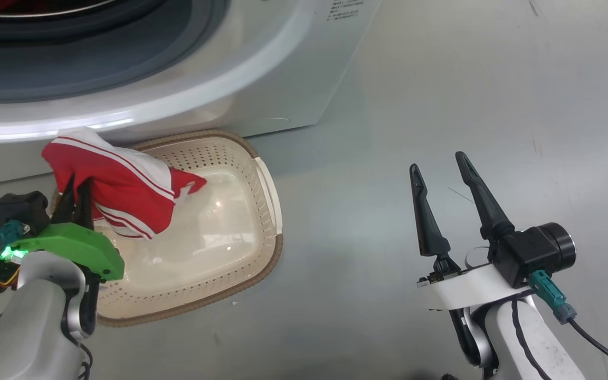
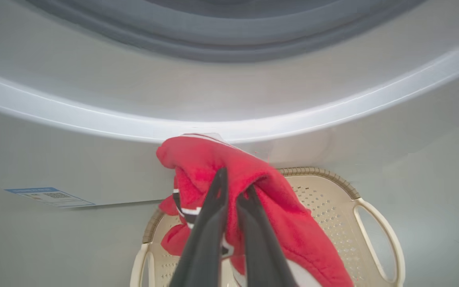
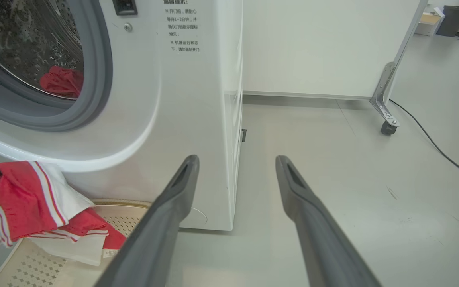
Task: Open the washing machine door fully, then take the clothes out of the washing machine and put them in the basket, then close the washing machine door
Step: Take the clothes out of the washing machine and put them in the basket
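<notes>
My left gripper [image 1: 74, 186] is shut on red clothes [image 1: 124, 184] with white stripes, holding them over the far left part of the cream basket [image 1: 269, 253]. In the left wrist view the clothes [image 2: 277, 207] drape over the left gripper [image 2: 236, 181] above the basket [image 2: 321, 172]. The basket stands on the floor against the white washing machine [image 1: 283, 79], under its open mouth. More red clothes [image 3: 60, 81] lie inside the steel drum. The right gripper [image 1: 437, 162] hangs open and empty over bare floor to the right. The washing machine door is out of view.
A blue sticker [image 2: 50, 196] sits low on the machine's front. To the machine's right is grey floor, with a white panel on a castered leg [image 3: 387, 119], a black cable [image 3: 432, 139] and a dark bin [image 3: 454, 18] farther back.
</notes>
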Available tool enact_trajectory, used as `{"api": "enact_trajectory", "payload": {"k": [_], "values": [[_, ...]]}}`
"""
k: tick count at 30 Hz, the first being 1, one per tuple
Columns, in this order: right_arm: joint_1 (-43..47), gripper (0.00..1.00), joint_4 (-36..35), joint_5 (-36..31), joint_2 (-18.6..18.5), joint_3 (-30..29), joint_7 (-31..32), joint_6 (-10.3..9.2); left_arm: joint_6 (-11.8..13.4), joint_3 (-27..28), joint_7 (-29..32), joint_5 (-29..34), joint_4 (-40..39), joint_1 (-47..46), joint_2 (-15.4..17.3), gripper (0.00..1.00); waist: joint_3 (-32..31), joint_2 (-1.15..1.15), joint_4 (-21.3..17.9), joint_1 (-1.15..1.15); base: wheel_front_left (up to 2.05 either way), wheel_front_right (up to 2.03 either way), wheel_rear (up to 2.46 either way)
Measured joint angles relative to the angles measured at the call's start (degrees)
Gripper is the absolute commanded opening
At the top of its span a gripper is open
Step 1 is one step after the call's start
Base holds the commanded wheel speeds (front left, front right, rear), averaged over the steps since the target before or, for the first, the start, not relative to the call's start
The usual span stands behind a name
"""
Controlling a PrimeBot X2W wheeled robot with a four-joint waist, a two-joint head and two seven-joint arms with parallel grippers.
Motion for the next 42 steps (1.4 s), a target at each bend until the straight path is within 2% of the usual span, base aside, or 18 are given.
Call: {"api": "enact_trajectory", "payload": {"k": [5,8,14,16,17,18,23,29,42], "values": [[-1.59,1.00,-0.05,0.07,0.10,1.00,0.00,0.02,-0.23,-0.13,2.43,-0.34,5.14,-2.48,0.81,0.00,2.75,0.00,-2.06,0.00,0.00,0.00,0.00],[-2.55,1.00,-0.08,0.16,0.23,1.09,0.00,0.01,-1.34,-1.37,4.14,-0.40,8.14,-3.70,1.08,0.00,4.17,0.00,-3.22,0.00,0.00,0.00,0.00],[-3.65,1.00,-0.56,0.81,0.34,1.08,0.00,-0.04,-2.80,-1.92,5.95,-1.37,12.90,-6.11,-0.46,0.00,6.12,0.00,-4.67,0.00,0.00,0.00,0.00],[-3.92,1.00,-0.56,1.56,0.34,1.42,0.00,-0.04,-3.14,-1.91,6.49,-1.58,14.49,-6.87,-0.64,0.35,6.43,0.00,-4.83,0.00,0.00,0.00,0.00],[-4.10,1.00,-0.55,1.80,0.34,1.56,0.00,-0.05,-3.14,-1.87,6.64,-1.72,15.18,-7.21,-0.70,0.78,6.50,0.00,-4.82,0.00,0.00,0.00,0.00],[-4.30,1.00,-0.55,1.93,0.35,1.71,0.00,-0.05,-3.15,-1.82,6.68,-1.88,15.83,-7.51,-0.71,1.00,6.51,0.00,-4.78,0.00,0.00,0.00,0.00],[-4.66,1.00,-0.48,2.58,0.35,2.21,0.00,-0.14,-3.20,-1.68,6.79,-1.87,18.81,-8.79,-0.66,1.00,6.10,0.00,-4.58,0.00,0.00,0.00,0.00],[-4.89,1.00,-0.19,2.72,0.35,1.99,0.00,-0.58,-3.45,-1.94,3.99,-0.81,20.61,-10.01,-0.68,1.00,5.06,0.00,-3.97,0.00,0.00,0.00,0.00],[-4.94,1.00,2.75,1.58,0.34,-1.53,0.00,-0.66,-5.35,-3.65,-7.27,1.51,19.71,-9.68,-3.21,1.00,-0.03,0.00,-0.59,0.00,0.00,0.00,0.00]]}}
